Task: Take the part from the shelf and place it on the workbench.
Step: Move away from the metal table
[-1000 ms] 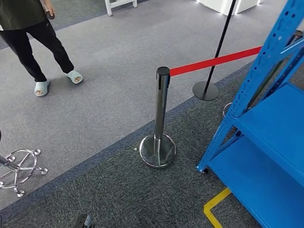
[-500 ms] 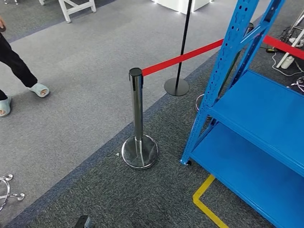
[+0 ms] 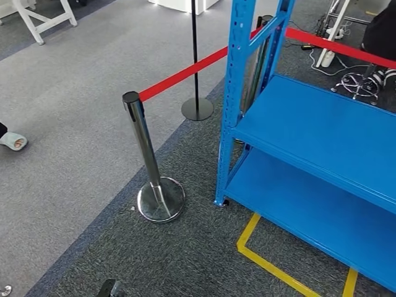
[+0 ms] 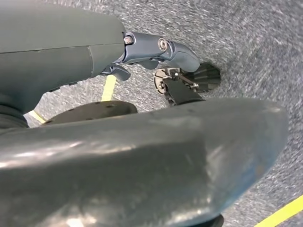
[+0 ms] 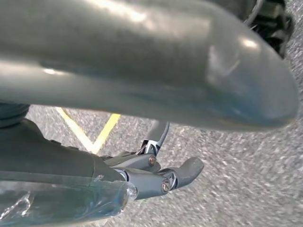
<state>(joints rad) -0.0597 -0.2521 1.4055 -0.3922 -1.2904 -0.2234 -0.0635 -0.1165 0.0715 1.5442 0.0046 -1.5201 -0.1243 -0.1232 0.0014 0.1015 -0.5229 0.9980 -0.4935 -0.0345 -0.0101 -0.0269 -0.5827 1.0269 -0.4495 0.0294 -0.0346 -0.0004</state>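
The blue metal shelf [image 3: 327, 130] stands on the right in the head view, its upright post [image 3: 233, 99] near the middle. Its upper board and its lower board [image 3: 317, 216] are bare where I see them. My left hand [image 4: 143, 142] hangs over the grey carpet, thumb thick in the foreground and fingers [image 4: 171, 47] stretched out, with nothing in it. My right hand [image 5: 143, 71] also hangs above the carpet, fingers [image 5: 168, 179] straight and apart from the thumb, holding nothing.
A chrome stanchion [image 3: 145, 148] on a round base [image 3: 161, 199] stands left of the shelf, with a red belt [image 3: 187, 72] running behind it. Also in view: a black pole stand [image 3: 196, 108], yellow floor tape [image 3: 262, 260], a person's slippered foot [image 3: 13, 141], a chair base [image 3: 359, 83].
The camera has turned right: the whole scene slid left, more of the blue shelf came into view, and the walking person passed almost out at the left edge.
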